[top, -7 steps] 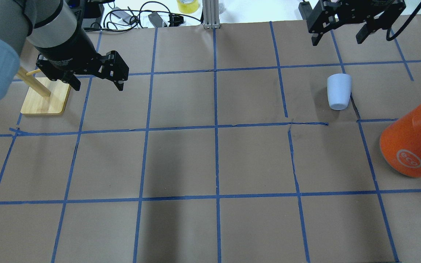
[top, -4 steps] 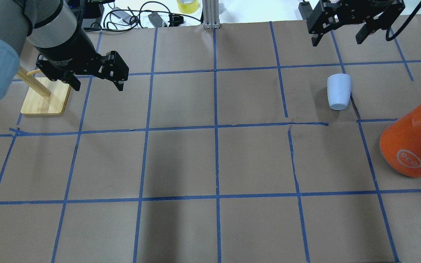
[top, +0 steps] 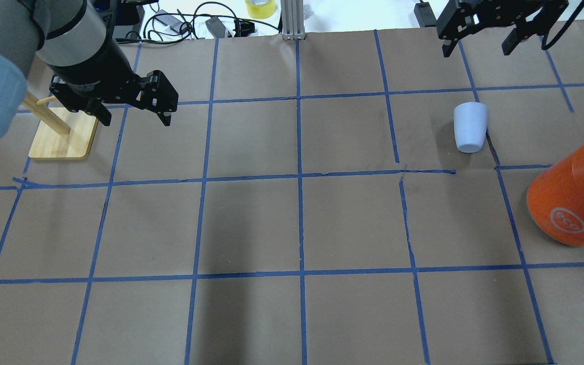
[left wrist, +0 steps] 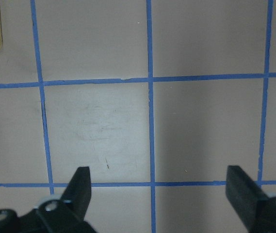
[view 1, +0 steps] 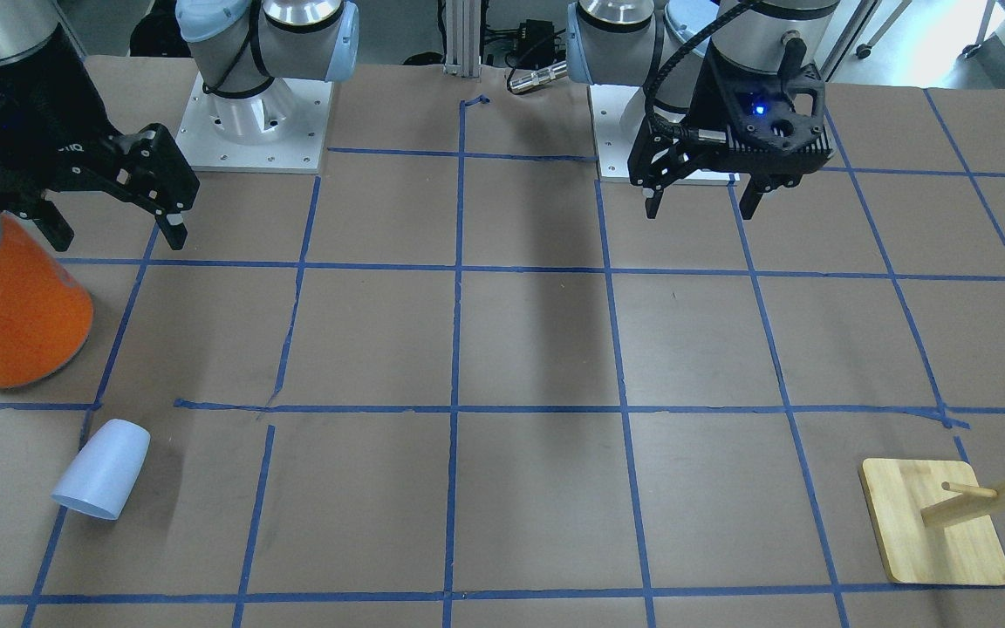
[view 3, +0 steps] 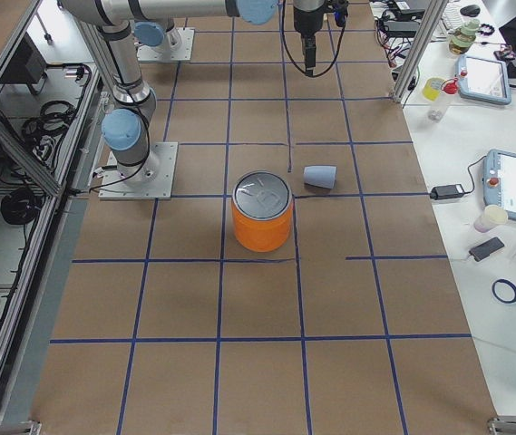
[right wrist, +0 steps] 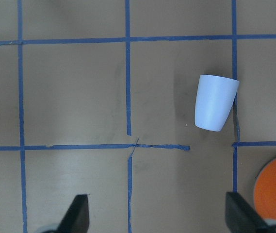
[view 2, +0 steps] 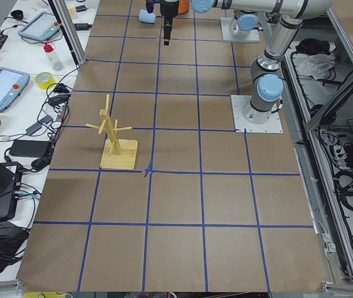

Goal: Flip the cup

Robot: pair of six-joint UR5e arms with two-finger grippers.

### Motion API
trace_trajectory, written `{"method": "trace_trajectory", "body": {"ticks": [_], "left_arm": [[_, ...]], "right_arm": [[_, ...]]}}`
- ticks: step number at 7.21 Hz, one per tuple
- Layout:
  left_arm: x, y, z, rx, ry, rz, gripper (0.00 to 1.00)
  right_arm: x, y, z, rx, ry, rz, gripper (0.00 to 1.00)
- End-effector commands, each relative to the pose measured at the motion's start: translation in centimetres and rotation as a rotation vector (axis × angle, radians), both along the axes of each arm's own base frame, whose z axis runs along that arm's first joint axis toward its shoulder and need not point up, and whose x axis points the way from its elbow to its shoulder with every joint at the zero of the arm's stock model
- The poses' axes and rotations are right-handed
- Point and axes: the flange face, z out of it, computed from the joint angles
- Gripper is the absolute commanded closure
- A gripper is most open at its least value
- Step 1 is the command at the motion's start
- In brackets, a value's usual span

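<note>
The pale lavender-blue cup (top: pixel 470 126) lies on its side on the brown paper at the right, its narrow base toward the robot; it also shows in the front view (view 1: pixel 101 480), the right side view (view 3: pixel 320 176) and the right wrist view (right wrist: pixel 215 102). My right gripper (top: pixel 476 48) is open and empty, raised beyond the cup near the table's far edge, and shows in the front view (view 1: pixel 116 235). My left gripper (top: pixel 136 119) is open and empty at the left, far from the cup; it also shows in the front view (view 1: pixel 701 208).
A large orange can (top: pixel 571 203) with a silver top stands right of the cup, toward the robot. A wooden peg stand (top: pixel 64 139) sits just left of the left gripper. Blue tape lines grid the brown paper. Cables and a tape roll (top: pixel 260 7) lie past the far edge.
My right gripper has moved a little to the right and farther from the cup in the overhead view. The left gripper, cup and can have not moved.
</note>
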Motion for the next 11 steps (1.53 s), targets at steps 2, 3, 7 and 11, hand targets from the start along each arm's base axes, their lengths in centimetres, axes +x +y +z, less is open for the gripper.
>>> {"method": "trace_trajectory", "body": {"ticks": [2, 3, 7, 11], "left_arm": [[-0.1, 0.0, 0.0, 0.0, 0.0, 0.0, 0.0], [-0.1, 0.0, -0.1, 0.002, 0.005, 0.002, 0.0], [0.0, 0.0, 0.0, 0.0, 0.005, -0.005, 0.0], [0.0, 0.0, -0.2, 0.003, 0.004, -0.006, 0.0]], "right_arm": [[-9.2, -4.2, -8.8, 0.148, -0.039, -0.147, 0.0], [-10.0, -6.4, -11.8, 0.095, -0.027, -0.151, 0.04], [-10.8, -7.6, -26.1, 0.082, -0.011, -0.164, 0.04], [-12.7, -8.2, -29.9, 0.121, 0.03, -0.192, 0.08]]}}
